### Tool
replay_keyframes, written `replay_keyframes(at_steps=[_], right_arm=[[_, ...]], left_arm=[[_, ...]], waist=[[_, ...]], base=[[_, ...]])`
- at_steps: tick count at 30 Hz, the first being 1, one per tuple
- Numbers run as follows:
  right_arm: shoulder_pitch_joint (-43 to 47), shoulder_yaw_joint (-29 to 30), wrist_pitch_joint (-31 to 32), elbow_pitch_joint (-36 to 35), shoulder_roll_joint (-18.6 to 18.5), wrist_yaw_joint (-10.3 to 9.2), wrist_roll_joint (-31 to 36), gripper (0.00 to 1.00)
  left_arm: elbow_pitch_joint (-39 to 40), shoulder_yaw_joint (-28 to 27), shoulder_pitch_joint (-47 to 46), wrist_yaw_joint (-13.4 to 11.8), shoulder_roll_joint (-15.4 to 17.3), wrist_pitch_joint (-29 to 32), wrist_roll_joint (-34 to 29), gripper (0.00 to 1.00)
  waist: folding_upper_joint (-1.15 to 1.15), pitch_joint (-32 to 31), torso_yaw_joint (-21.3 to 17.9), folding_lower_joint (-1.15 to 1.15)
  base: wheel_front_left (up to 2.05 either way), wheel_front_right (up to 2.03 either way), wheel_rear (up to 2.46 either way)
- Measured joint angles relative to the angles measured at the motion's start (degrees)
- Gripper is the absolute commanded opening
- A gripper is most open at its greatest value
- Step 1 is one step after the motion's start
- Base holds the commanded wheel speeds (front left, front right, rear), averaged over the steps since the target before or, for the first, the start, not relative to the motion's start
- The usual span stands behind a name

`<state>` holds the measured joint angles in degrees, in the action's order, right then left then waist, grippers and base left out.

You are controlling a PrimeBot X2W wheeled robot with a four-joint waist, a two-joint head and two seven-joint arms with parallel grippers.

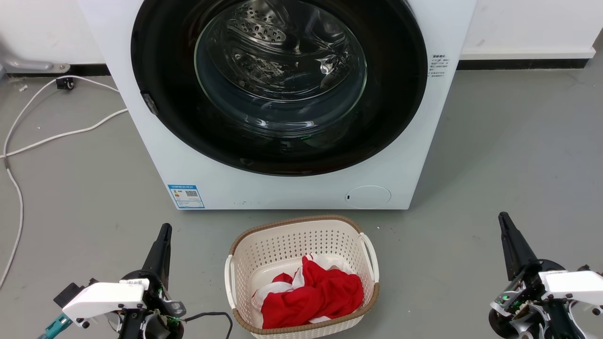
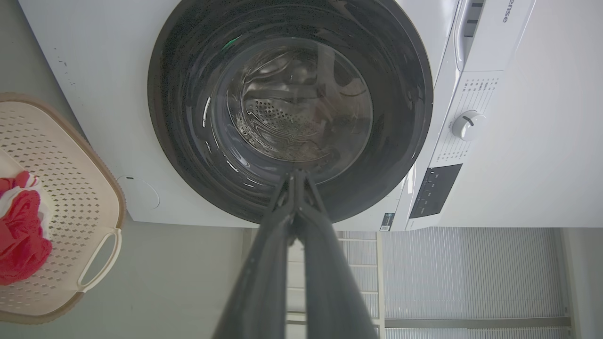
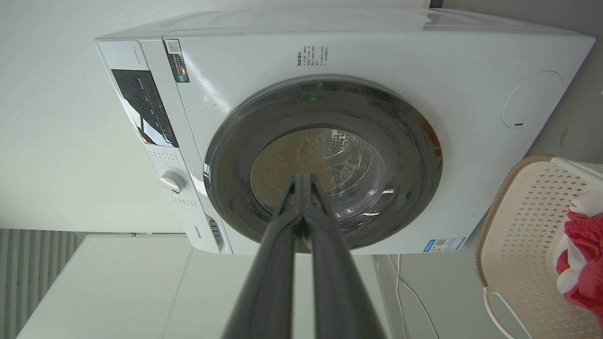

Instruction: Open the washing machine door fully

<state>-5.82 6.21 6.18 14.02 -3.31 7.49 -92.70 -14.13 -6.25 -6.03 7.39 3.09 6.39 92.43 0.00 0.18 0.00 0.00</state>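
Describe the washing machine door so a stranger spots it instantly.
Find the white washing machine behind the laundry basket. Its door is the large glossy black circle with a clear glass centre, unlike the small plain white flap at the lower right.

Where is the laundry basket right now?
In the head view, the laundry basket sits on the floor at bottom centre, directly before the washing machine.
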Motion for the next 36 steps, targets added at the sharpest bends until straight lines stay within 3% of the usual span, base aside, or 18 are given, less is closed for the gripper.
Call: replay_keyframes(at_steps=[6,7,21,36], right_arm=[[0.1,0.0,0.1,0.1,0.0,0.0,0.0,0.0],[0.3,0.0,0.1,0.5,0.0,0.0,0.0,1.0],[1.8,-0.2,-3.3,-1.0,0.3,-0.01,3.7,1.0],[2.1,-1.7,-6.8,-7.3,0.3,-0.01,25.9,1.0]], left_arm=[[-0.1,0.0,0.0,0.0,0.0,0.0,0.0,0.0],[-0.5,0.1,0.2,0.0,-0.1,0.0,0.0,1.0],[0.9,1.6,1.2,-0.1,-0.3,-3.3,-3.1,1.0],[6.2,2.5,-0.1,-0.1,-0.3,-7.0,-22.8,1.0]], waist=[[0.0,0.0,0.0,0.0],[0.0,0.0,0.0,0.0],[0.0,0.0,0.0,0.0],[0.0,0.2,0.2,0.0]], base=[[0.0,0.0,0.0],[0.0,0.0,0.0],[0.0,0.0,0.0],[0.0,0.0,0.0]])
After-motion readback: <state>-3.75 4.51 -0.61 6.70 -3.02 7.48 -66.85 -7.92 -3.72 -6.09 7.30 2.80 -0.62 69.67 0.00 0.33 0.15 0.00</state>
